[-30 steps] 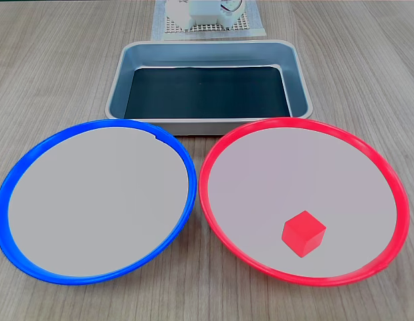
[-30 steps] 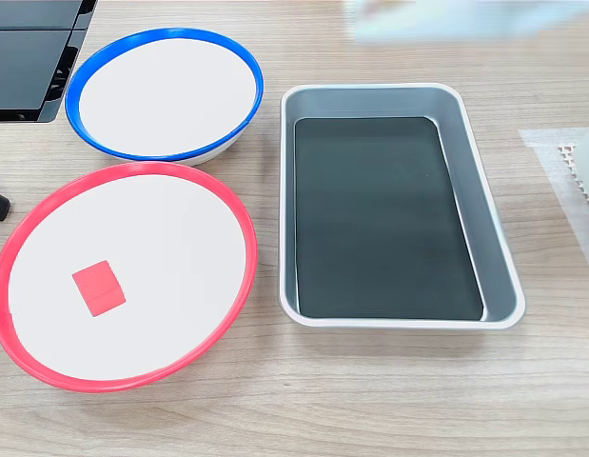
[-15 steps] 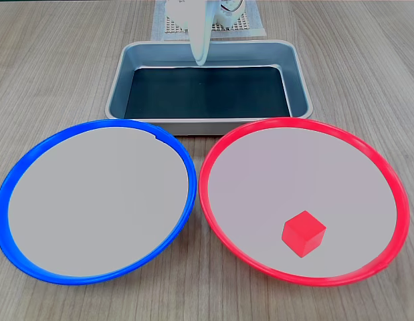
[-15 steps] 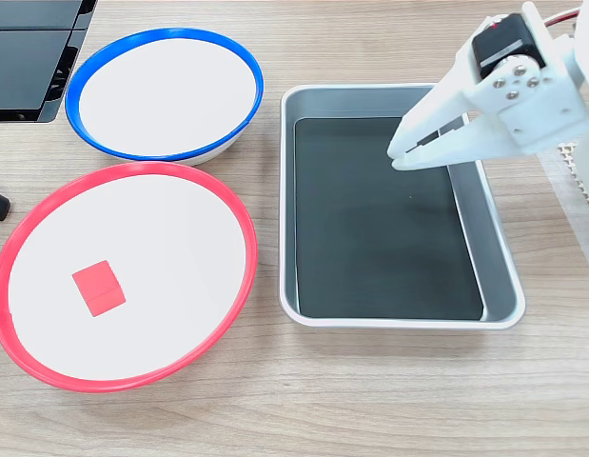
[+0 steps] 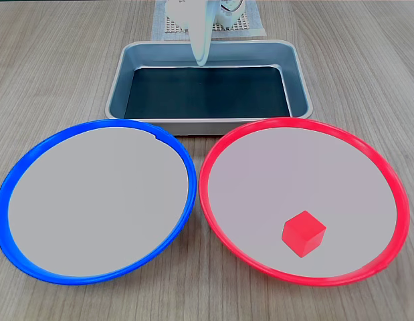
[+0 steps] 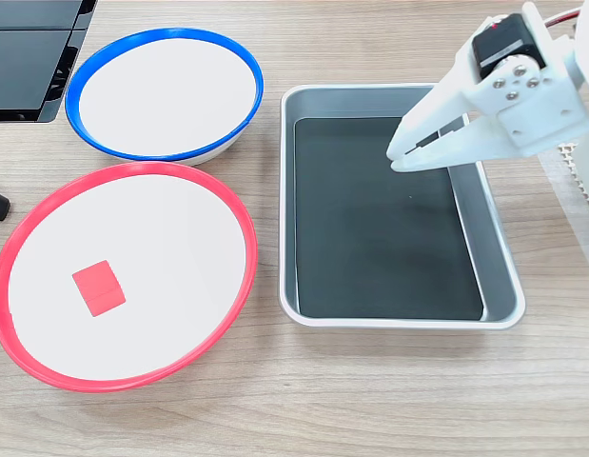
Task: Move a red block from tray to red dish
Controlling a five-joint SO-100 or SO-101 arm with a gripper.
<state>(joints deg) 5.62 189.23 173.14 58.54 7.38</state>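
The red block lies on the pale centre of the red dish, near its front in one fixed view and left of centre in the other. The silver tray shows a bare black floor with nothing on it. My white gripper hangs over the tray's far end, its fingers closed together with nothing between them, well away from the block.
A blue-rimmed dish of the same size sits beside the red one. A black flat device lies at one table corner. The arm's base stands on a white mesh mat behind the tray.
One second ago the arm was folded back off the tray; it swung out over the tray's far end and has held still for the last half second. The block has not moved.
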